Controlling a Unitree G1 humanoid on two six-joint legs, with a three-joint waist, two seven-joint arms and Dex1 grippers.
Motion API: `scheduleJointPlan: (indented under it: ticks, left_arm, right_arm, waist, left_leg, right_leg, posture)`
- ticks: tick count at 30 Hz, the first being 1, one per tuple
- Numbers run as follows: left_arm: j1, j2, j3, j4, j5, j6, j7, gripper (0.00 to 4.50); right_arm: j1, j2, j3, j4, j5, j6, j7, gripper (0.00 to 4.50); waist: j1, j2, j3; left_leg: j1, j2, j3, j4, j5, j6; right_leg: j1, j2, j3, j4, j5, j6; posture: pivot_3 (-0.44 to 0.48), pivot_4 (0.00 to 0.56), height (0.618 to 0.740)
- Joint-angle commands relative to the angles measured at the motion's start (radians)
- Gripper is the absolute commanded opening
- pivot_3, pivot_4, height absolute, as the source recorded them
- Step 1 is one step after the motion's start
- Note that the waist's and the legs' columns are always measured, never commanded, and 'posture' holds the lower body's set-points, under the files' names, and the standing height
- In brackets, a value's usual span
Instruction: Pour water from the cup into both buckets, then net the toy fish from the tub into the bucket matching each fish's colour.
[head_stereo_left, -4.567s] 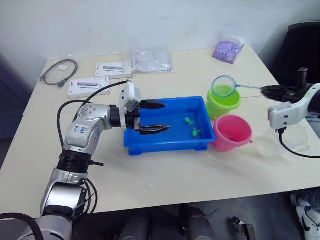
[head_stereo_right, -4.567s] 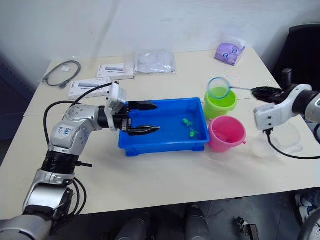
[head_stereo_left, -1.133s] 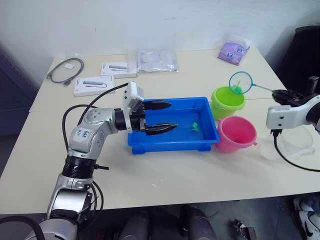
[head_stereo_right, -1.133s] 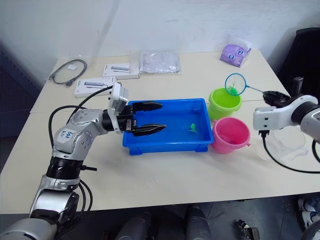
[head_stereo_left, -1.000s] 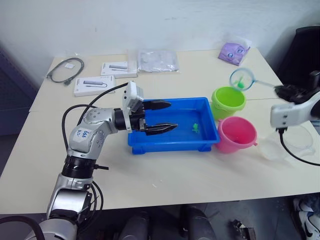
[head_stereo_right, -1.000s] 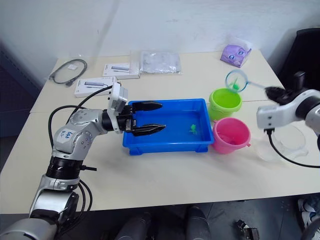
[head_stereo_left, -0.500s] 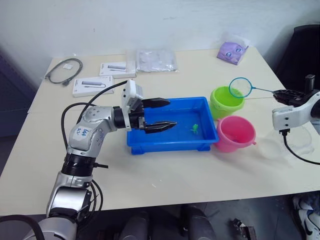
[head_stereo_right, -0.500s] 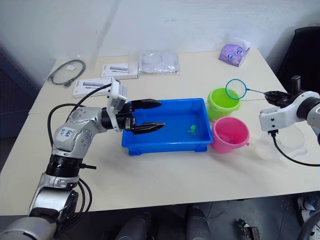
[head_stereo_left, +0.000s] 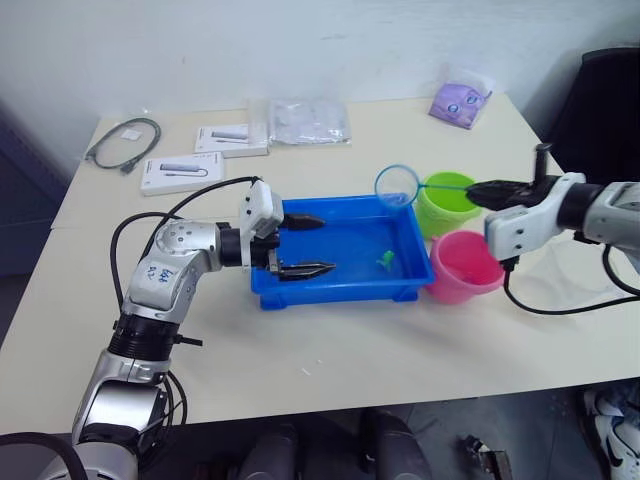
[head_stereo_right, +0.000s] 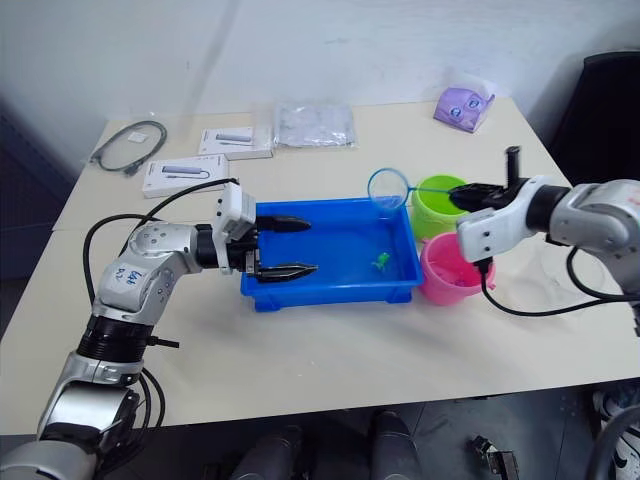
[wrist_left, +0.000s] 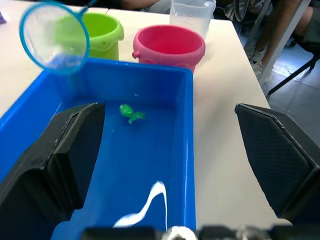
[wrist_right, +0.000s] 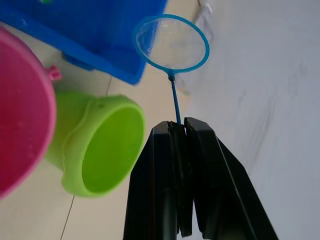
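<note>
The blue tub (head_stereo_left: 340, 294) holds water and one green toy fish (head_stereo_left: 385, 261), which also shows as a fish (wrist_left: 131, 113) in the left wrist view. My left gripper (head_stereo_left: 320, 245) is open over the tub's left end, its fingers (wrist_left: 65, 150) spread wide. My right gripper (head_stereo_left: 482, 190) is shut on the net's thin handle. The net (head_stereo_left: 398, 186) hangs empty over the tub's far right corner. To the right of the tub stand the green bucket (head_stereo_left: 447, 205) and the pink bucket (head_stereo_left: 465, 265). The clear cup (wrist_left: 192, 15) sits beyond the pink bucket.
At the back of the table lie a grey cable (head_stereo_left: 120, 140), two white boxes (head_stereo_left: 180, 172) (head_stereo_left: 232, 138), a clear plastic bag (head_stereo_left: 308, 120) and a purple pouch (head_stereo_left: 455, 100). A black chair (head_stereo_left: 600, 100) stands off the table's right side.
My right gripper has swung the net left, from above the green bucket to the tub's far corner. A second ago the net held something green; now it is empty. My left gripper drew back slightly.
</note>
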Motion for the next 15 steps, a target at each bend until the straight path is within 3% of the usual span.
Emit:
scheduleJointPlan:
  ticks: [1,5,9,15]
  left_arm:
    - [0.009,0.013,0.016,-0.062,-0.009,0.005,0.007,4.49]
    - [0.028,0.024,0.026,-0.086,-0.006,0.007,0.031,4.49]
    - [0.049,0.033,0.039,-0.111,-0.017,0.021,0.043,4.49]
    - [0.044,0.027,0.033,-0.096,-0.012,0.011,0.037,4.49]
  right_arm:
    - [-0.067,0.011,0.043,0.085,-0.105,-0.075,-0.003,0.0]
    - [-0.132,0.039,0.082,0.178,-0.122,-0.101,0.036,0.0]
    - [-0.126,0.011,0.093,0.162,0.019,-0.164,0.173,0.0]
    - [0.033,-0.05,0.023,-0.017,0.267,0.038,0.34,0.0]
  waist:
    - [0.001,0.0,0.0]
    - [-0.003,0.0,0.0]
    - [-0.001,0.0,0.0]
    - [0.004,0.0,0.0]
  left_leg:
    - [0.0,0.0,0.0,0.0,0.0,0.0]
    - [0.0,0.0,0.0,0.0,0.0,0.0]
    - [0.0,0.0,-0.003,0.0,0.0,0.0]
    - [-0.001,0.0,-0.006,0.001,0.0,0.0]
  right_leg:
    - [0.0,0.0,0.0,0.0,0.0,0.0]
    - [0.0,0.0,0.0,0.0,0.0,0.0]
    - [0.001,0.0,-0.002,-0.001,0.0,0.0]
    - [0.004,-0.001,-0.006,-0.002,0.0,0.0]
  posture:
    - [0.0,0.15,0.735]
    - [0.0,0.15,0.735]
    - [0.0,0.15,0.735]
    - [0.0,0.15,0.735]
